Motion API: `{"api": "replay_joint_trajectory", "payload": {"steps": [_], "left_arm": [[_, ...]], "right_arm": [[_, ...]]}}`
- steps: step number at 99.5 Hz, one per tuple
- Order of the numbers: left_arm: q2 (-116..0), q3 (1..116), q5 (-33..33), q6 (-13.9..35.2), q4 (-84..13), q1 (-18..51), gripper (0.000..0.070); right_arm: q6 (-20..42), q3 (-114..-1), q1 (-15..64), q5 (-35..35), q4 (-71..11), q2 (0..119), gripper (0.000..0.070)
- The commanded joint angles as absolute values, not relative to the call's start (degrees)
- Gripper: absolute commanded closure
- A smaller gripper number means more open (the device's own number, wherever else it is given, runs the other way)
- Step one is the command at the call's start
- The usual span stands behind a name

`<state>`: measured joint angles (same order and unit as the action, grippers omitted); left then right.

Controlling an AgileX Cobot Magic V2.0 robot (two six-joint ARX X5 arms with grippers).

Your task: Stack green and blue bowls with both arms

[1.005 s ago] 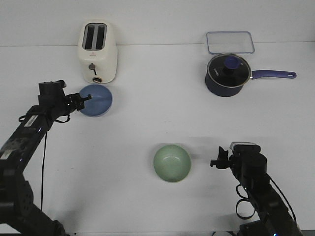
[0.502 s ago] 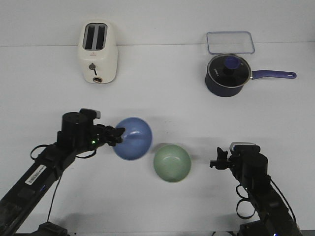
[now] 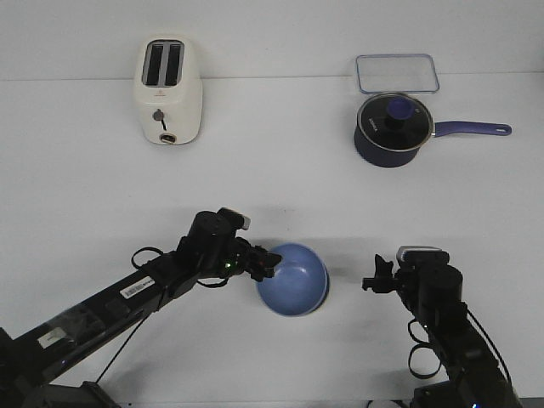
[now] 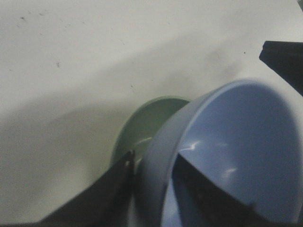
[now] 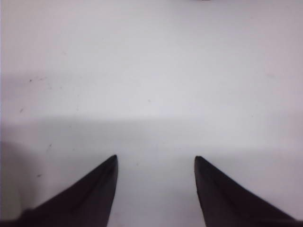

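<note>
The left gripper [image 3: 270,263] holds the blue bowl [image 3: 293,279] over the green bowl [image 4: 142,130] near the front edge of the counter, about midway along it. To do the step well, I would level the tilted blue bowl, centre its base over the green rim, and lower it until it seats before letting go. The left fingers [image 4: 118,182] pinch the blue bowl's wall, one outside and one inside. The green bowl sits beneath, showing only past the blue rim in the wrist view. The right gripper [image 5: 156,189] has its fingers spread apart, holding nothing, hovering over bare counter toward the front right corner
</note>
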<state>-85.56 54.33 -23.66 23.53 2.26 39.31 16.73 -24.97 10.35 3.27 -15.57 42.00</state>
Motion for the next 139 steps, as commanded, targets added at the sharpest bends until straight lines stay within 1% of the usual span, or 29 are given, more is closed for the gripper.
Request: {"api": "replay_joint_trajectory", "payload": {"steps": [1,3,11,21,27,30,33,36,39,40,43,44,50,54,57,62,69,78,87,96,139], "left_arm": [[-85.9,55.0,-23.7,23.7,3.2,40.0,0.0324],[-85.9,55.0,-23.7,23.6,3.1,40.0,0.0311],[-85.0,55.0,-23.7,23.4,2.6,39.5,0.0314],[-81.9,55.0,-23.6,22.7,0.9,36.6,0.0321],[-79.1,55.0,-23.2,21.1,-1.0,34.2,0.0347],[-77.5,55.0,-22.2,20.1,-2.2,32.9,0.0403],[-75.6,55.0,-20.5,18.9,-3.9,31.5,0.0482],[-73.5,55.0,-18.2,17.4,-5.8,30.0,0.0577],[-71.4,55.0,-15.7,15.5,-7.8,28.6,0.0681],[-70.7,55.0,-14.8,14.8,-8.5,28.1,0.0700],[-68.6,55.0,-11.6,12.7,-10.7,26.7,0.0681],[-67.8,55.0,-10.5,12.0,-11.4,26.3,0.0686],[-63.3,54.5,-3.2,8.3,-15.3,24.0,0.0687],[-60.0,53.3,0.9,6.2,-16.2,22.7,0.0687],[-57.1,51.6,3.0,4.9,-15.7,21.7,0.0687],[-51.5,47.1,5.0,4.0,-12.2,20.1,0.0686],[-42.6,38.5,6.1,3.5,-3.5,17.9,0.0687],[-32.1,27.3,7.7,3.0,9.0,15.0,0.0688],[-25.3,20.0,8.2,3.0,16.3,12.6,0.0688],[-21.7,18.5,8.2,3.4,14.8,10.7,0.0686],[-17.9,18.6,8.1,3.7,14.7,10.1,0.0685]], "right_arm": [[16.3,-25.1,10.4,3.4,-15.0,42.0,0.0366],[16.3,-25.1,10.4,3.4,-15.0,42.0,0.0366],[16.3,-25.1,10.4,3.4,-15.0,42.0,0.0366],[16.3,-25.1,10.4,3.4,-15.0,42.0,0.0366],[16.2,-25.1,10.4,3.4,-14.9,41.9,0.0368],[16.3,-25.1,10.4,3.4,-14.9,41.6,0.0376],[16.2,-25.1,10.4,3.4,-14.8,41.2,0.0406],[16.2,-25.1,10.4,3.4,-14.6,40.7,0.0470],[16.2,-25.1,10.4,3.5,-14.6,39.9,0.0556],[16.2,-25.1,10.4,3.6,-14.6,39.6,0.0587],[16.2,-25.1,10.4,3.7,-14.5,38.6,0.0674],[16.2,-25.1,10.4,3.7,-14.5,38.2,0.0699],[16.2,-25.0,10.4,3.7,-14.4,35.4,0.0700],[16.2,-24.4,10.4,3.7,-13.5,32.8,0.0700],[16.2,-23.7,10.4,3.6,-12.4,30.4,0.0700],[15.5,-21.8,10.4,3.5,-10.2,25.7,0.0700],[13.4,-19.0,10.4,2.9,-7.8,19.2,0.0700],[13.0,-16.3,10.4,-0.2,-7.2,13.1,0.0700],[13.0,-15.4,10.4,-4.5,-7.3,10.6,0.0700],[13.0,-15.4,10.4,-6.7,-6.7,10.1,0.0700],[13.0,-15.4,10.4,-6.5,-6.3,10.1,0.0700]]}}
